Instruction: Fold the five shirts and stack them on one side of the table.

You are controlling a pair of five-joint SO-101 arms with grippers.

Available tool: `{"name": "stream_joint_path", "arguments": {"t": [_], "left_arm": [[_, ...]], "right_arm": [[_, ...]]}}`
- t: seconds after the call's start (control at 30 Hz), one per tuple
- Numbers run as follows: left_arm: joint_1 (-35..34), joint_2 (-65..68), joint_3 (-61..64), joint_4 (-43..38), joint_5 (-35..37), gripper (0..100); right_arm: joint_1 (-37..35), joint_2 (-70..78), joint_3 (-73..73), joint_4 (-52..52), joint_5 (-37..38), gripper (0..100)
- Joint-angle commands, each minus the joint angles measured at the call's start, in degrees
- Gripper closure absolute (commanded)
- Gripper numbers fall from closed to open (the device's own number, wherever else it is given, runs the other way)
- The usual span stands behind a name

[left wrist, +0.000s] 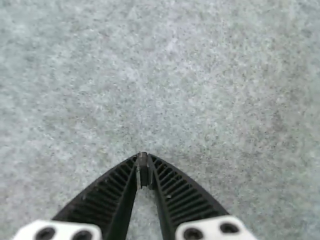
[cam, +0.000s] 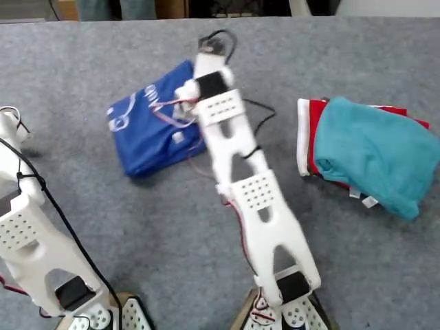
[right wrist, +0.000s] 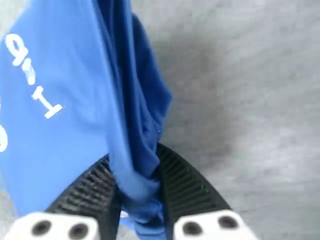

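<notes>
A folded blue shirt with white print lies on the grey felt table, left of centre at the back. My right gripper is shut on the blue shirt, pinching its edge between the black ribbed fingers; in the high view that arm's head sits over the shirt's right edge. At the right side lies a stack: a teal shirt on a red one with a white shirt edge under it. My left gripper is shut with nothing in it, over bare felt at the far left.
The left arm stands along the table's left edge. Cables trail from the right arm over the felt. Bare grey felt spreads between the two arms and in front of the blue shirt.
</notes>
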Motion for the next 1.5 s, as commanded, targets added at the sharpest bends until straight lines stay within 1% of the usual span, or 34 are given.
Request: {"name": "stream_joint_path", "arguments": {"t": [0.0,0.13,0.3,0.43,0.6,0.73,0.8,0.87,1.13,1.33,1.47], "left_arm": [[-0.40,-0.44,-3.03,-0.44,0.44,97],[-0.04,-0.44,-3.03,-0.44,0.44,97],[-0.04,-0.44,-3.03,-0.44,0.44,97],[0.31,-0.35,-3.03,-0.44,0.44,97],[0.31,-0.26,-3.03,-0.44,0.44,97],[0.48,-0.26,-2.95,-0.44,0.44,97],[1.63,-0.26,-2.59,-0.44,0.44,97],[2.59,-0.26,-2.51,-0.35,0.44,97],[2.77,-0.18,-2.42,-0.35,0.44,97],[3.47,-0.18,-1.63,-0.35,0.44,97],[3.56,-0.18,-1.63,-0.35,0.44,97]], "right_arm": [[5.71,-8.13,2.15,0.18,2.64,98.5],[10.29,-15.69,10.24,0.18,5.54,98.5],[16.70,-29.05,27.21,0.18,10.29,98.5],[23.56,-39.87,40.13,0.18,13.80,98.5],[34.02,-50.24,49.71,0.18,19.25,98.5],[43.16,-55.52,53.49,0.09,22.95,98.5],[46.68,-57.36,54.20,0.09,24.97,98.5],[50.02,-58.42,54.29,0.09,26.55,98.5],[61.98,-59.12,54.29,0.09,33.76,98.5],[67.96,-59.12,56.48,0.18,37.98,98.4],[69.27,-58.68,61.85,0.09,40.44,98.3]]}}
